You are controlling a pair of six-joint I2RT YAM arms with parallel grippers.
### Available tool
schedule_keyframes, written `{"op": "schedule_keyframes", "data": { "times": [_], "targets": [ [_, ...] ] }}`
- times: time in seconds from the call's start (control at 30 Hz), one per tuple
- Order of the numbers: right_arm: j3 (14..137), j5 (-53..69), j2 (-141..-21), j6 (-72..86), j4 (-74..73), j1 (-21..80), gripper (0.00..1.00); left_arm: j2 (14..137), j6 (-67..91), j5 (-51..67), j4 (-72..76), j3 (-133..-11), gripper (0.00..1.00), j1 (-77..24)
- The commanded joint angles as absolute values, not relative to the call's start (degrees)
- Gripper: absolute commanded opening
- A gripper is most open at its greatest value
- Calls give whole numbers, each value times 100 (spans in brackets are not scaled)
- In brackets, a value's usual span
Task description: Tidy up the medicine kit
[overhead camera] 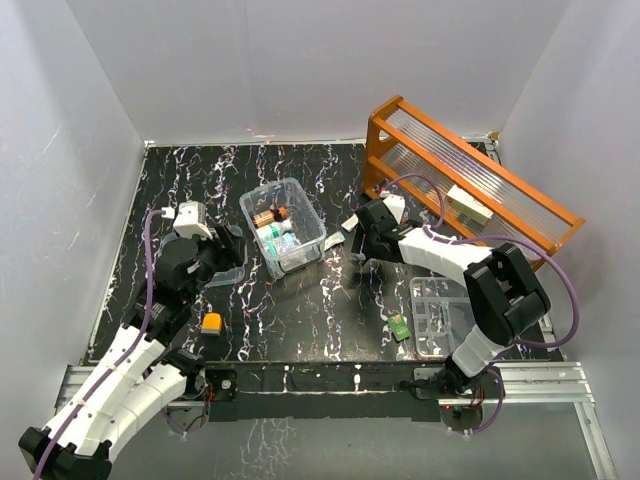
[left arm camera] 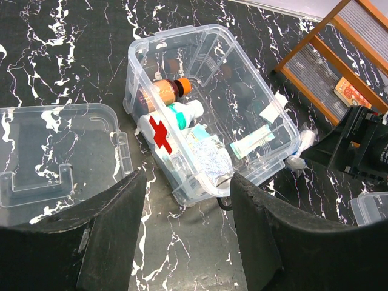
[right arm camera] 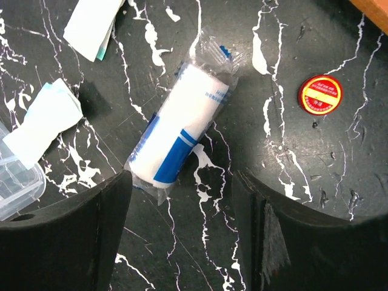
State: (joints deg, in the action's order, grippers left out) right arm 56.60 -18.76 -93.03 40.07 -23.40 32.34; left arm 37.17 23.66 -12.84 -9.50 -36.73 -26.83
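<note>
A black counter (overhead camera: 300,320) veined with white sits inside plain white walls, with an orange wooden rack (overhead camera: 470,180) at the far right. The medicine kit lies in three parts. Its clear box (left arm camera: 134,73) stands open at the centre, a red cross (left arm camera: 160,134) on the near wall, and holds a brown bottle (left arm camera: 162,92), a white bottle (left arm camera: 185,110) and flat packets. Its lid (left arm camera: 57,151) lies flat just to the left of the box. The compartment tray (overhead camera: 440,312) rests well apart, at the near right.

The left gripper (left arm camera: 188,182) hangs above the lid, jaws apart and empty. The right gripper (right arm camera: 182,182) is also spread wide and holds nothing. It hovers over a wrapped bandage roll (right arm camera: 182,130) on the counter between box and rack, with a red round tin (right arm camera: 319,94) nearby.

The kit's plastic looks thin, light and slick: stiff enough to lift, though its walls would likely flex. One finger inside the rim and one outside seems the safest hold on the box. The flat lid offers only its edge. The roll should be soft and its wrapper slippery, so a pinch across its middle suits it best.
</note>
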Motion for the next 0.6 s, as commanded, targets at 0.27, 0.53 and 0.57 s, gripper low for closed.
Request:
{"op": "schedule_keyframes", "data": {
  "times": [0.27,0.53,0.57],
  "targets": [
    [6217,-2656,-9621,4281,-1943,3213,62,3727,2364,-1351,-923,-3709,57,-2663],
    [6338,-2644,-9800,4167,-1975,3164,61,3762,2369,-1351,-922,-3709,57,-2659],
    [6299,-2650,-9757,4151,-1973,3156,61,3762,2377,-1350,-923,-3710,57,-2658]
  ]
}}
